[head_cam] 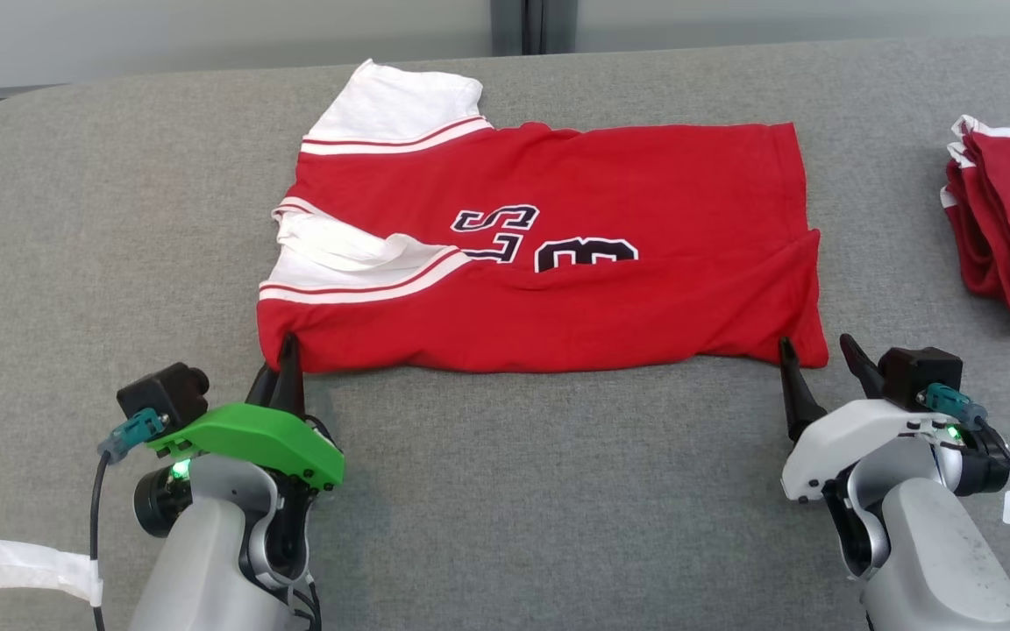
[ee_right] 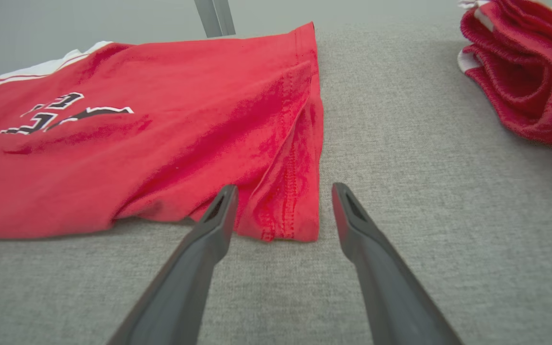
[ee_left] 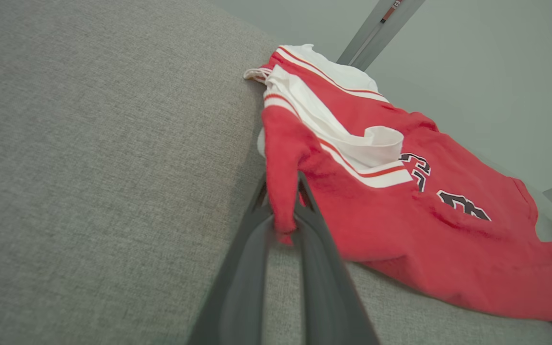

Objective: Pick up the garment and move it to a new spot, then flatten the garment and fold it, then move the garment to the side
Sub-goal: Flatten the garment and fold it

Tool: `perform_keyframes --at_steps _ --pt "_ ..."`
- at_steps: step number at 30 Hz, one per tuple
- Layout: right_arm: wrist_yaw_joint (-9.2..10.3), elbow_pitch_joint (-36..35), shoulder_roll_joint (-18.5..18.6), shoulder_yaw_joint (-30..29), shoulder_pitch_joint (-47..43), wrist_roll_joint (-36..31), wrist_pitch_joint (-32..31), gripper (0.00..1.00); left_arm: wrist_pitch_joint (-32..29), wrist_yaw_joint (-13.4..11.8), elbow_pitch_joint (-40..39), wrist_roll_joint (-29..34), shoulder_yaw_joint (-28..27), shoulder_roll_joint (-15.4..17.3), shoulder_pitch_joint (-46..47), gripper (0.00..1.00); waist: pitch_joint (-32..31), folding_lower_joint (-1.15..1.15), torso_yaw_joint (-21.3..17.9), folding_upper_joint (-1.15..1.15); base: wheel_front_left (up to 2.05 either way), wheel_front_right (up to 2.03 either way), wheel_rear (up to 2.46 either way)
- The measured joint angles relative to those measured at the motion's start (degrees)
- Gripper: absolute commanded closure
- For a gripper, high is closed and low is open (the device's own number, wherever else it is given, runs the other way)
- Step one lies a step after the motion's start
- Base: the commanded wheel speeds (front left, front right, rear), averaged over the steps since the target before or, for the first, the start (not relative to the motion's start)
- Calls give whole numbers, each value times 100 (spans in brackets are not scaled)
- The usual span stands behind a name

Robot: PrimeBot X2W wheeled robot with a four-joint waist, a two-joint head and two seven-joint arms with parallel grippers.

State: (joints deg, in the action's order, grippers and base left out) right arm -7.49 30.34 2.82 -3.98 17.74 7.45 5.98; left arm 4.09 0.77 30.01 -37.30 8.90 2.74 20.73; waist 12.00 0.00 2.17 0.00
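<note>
The garment [head_cam: 558, 263] is a red jersey with white sleeves and dark numbers, lying folded lengthwise on the grey table. My left gripper [head_cam: 286, 355] is shut on its near left corner. In the left wrist view the red cloth [ee_left: 400, 211] is pinched between the dark fingers [ee_left: 285, 225] and pulled up a little. My right gripper [head_cam: 816, 355] stands open at the near right corner. The hem corner [ee_right: 285, 215] lies between its two fingers [ee_right: 218, 215] in the right wrist view, untouched.
A stack of folded red garments [head_cam: 1009, 228] sits at the right edge of the table [head_cam: 119, 219], also seen in the right wrist view as a red pile [ee_right: 525, 72]. A white tape tag [head_cam: 32, 565] hangs off the left arm's cable.
</note>
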Motion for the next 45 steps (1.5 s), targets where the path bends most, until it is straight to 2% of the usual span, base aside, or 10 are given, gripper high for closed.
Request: perform_keyframes --at_steps 9,10,11,13,14,22,30,38,44,45 --pt "-1 1083 0 -333 512 -653 -18 3 -4 -129 -330 -37 85 1 -197 100 2 0 155 0 0 0 0" --pt "-1 1157 -1 -333 532 -651 -16 39 2 -131 -358 -40 81 7 -211 100 -16 0 156 0 0 0 0" --pt "-1 1218 -1 -336 543 -646 -9 60 9 -131 -379 -40 78 18 -231 100 -37 0 153 0 0 0 0" --pt "-2 1294 -3 -345 554 -584 2 97 23 -135 -409 -40 73 49 -262 100 -80 0 142 0 0 0 0" --pt "-4 1332 -4 -349 554 -486 21 100 54 -135 -433 -40 65 69 -269 100 -107 0 135 0 0 0 0" --pt "-4 877 -10 -371 477 -97 63 100 101 -164 -775 -34 13 302 -326 100 -370 0 52 0 0 0 0" --pt "-4 -737 -8 -240 -466 274 -548 100 -334 -240 -1725 11 131 571 -1040 100 -534 0 -27 0 0 0 0" --pt "-4 -2180 -3 -293 -1870 479 -1217 100 -1066 -602 -2550 0 338 749 -2278 100 -489 0 34 0 0 0 0" --pt "-4 -2543 -3 -430 -2325 630 -1391 100 -1312 -777 -2813 -82 361 824 -2555 100 -436 0 45 0 0 0 0" --pt "-4 -2544 -5 -425 -2338 630 -1388 100 -1312 -831 -2817 -76 350 827 -2564 92 -421 0 40 0 0 0 0"
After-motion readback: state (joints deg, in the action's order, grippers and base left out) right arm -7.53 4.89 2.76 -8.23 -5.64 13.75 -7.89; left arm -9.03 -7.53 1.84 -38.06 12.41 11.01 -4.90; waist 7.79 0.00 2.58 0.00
